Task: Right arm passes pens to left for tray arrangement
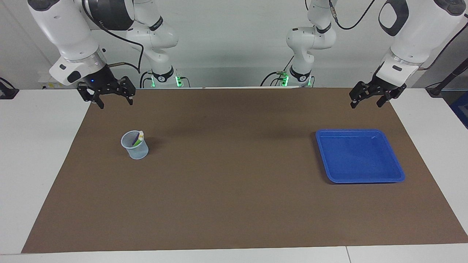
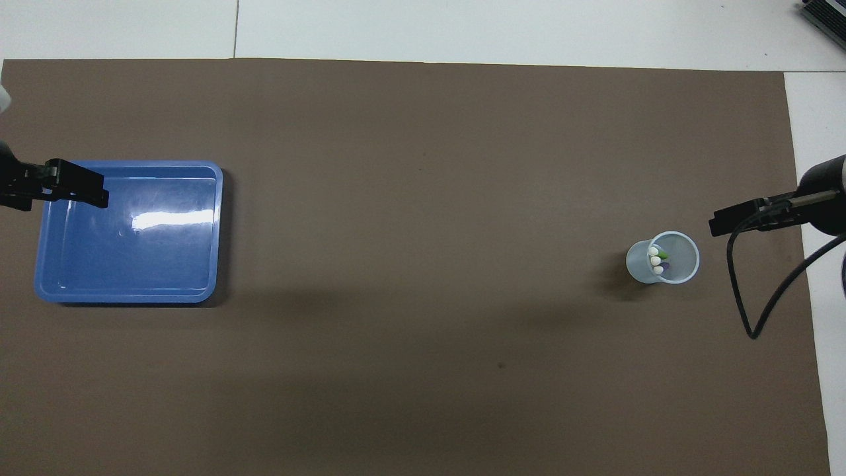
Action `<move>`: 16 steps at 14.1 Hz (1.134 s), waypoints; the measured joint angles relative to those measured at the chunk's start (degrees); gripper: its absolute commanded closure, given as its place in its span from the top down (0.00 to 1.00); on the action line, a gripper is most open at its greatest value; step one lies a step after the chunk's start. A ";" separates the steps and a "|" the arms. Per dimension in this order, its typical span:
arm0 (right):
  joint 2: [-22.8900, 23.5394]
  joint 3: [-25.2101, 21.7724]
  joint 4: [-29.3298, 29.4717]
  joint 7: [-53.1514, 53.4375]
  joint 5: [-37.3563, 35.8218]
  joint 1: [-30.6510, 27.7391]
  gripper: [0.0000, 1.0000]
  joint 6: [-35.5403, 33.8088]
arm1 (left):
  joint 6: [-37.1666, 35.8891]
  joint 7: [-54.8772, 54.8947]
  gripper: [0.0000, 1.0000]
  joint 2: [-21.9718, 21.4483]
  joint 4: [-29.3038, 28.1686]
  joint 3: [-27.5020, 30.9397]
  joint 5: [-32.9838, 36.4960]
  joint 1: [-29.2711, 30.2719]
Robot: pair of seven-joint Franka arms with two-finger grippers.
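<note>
My two arms: glossy white shells w/ dark grey joint caps and black bands at the joints. Right gripper [image 1: 112,96] is black, linkage-style, black cable looping off the wrist. Left gripper [image 1: 370,98] same black build, black cable up top. Both bases carry a round black badge, green lights glowing beside them.

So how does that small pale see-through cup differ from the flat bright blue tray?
The small pale translucent cup stands tall and narrow; the shallow bright blue plastic tray lies wide and low. The cup holds the pens upright; the tray holds nothing. Both rest on the brown mat, at opposite ends.
</note>
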 measured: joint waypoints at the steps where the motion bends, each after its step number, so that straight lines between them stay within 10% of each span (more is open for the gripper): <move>1: 0.00 0.13 0.02 0.00 0.00 0.02 1.00 0.00 | 0.00 0.00 1.00 0.00 0.00 0.00 0.00 0.00; 16: 1.27 2.73 -15.91 0.08 0.03 2.40 1.00 18.50 | 1.13 -0.37 1.00 -0.15 -0.18 0.52 -0.09 0.66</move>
